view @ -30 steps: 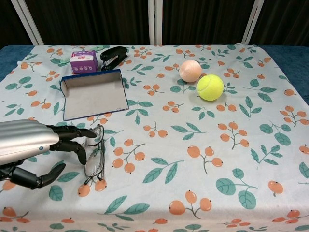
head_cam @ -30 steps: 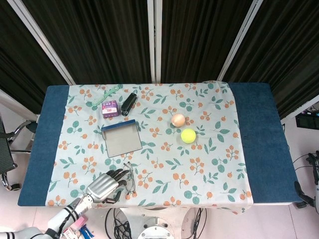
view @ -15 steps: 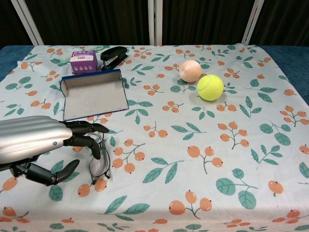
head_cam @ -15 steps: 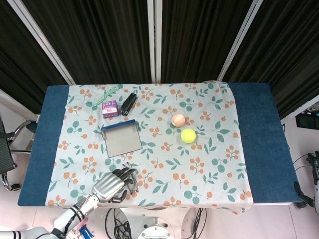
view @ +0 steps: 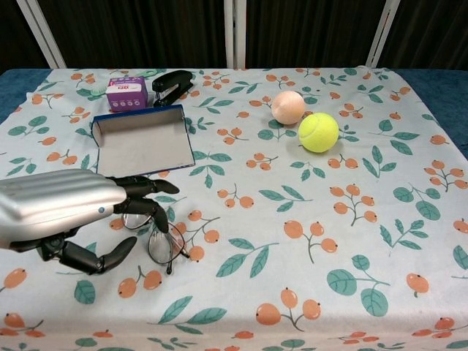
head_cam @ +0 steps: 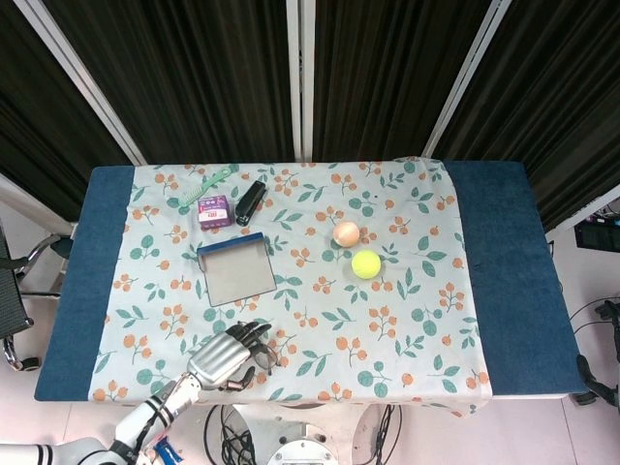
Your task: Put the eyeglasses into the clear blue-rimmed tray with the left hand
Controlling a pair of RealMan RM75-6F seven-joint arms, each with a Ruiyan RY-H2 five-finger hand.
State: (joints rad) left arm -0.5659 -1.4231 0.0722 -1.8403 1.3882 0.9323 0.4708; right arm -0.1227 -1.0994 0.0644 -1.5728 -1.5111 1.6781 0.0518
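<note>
The eyeglasses (view: 162,244), thin dark wire frames, lie slanted on the flowered cloth near the front left; in the head view they show only as a faint dark shape (head_cam: 265,357). My left hand (view: 69,212) (head_cam: 230,356) hangs over their left end. Its curled fingers (view: 151,213) touch one lens and the frame, while the thumb stays apart underneath, off the glasses. The clear blue-rimmed tray (view: 117,128) (head_cam: 205,255) sits empty just behind the hand. My right hand shows partly at the head view's right edge.
A purple box (view: 126,93), a black stapler (view: 170,84) and a green comb (head_cam: 205,186) lie behind the tray. A peach ball (view: 288,107) and a yellow tennis ball (view: 318,132) sit at centre right. The table's front edge is close to my hand.
My left hand has slid right across the cloth. The eyeglasses have shifted right with the fingers and turned from lengthwise to slanted.
</note>
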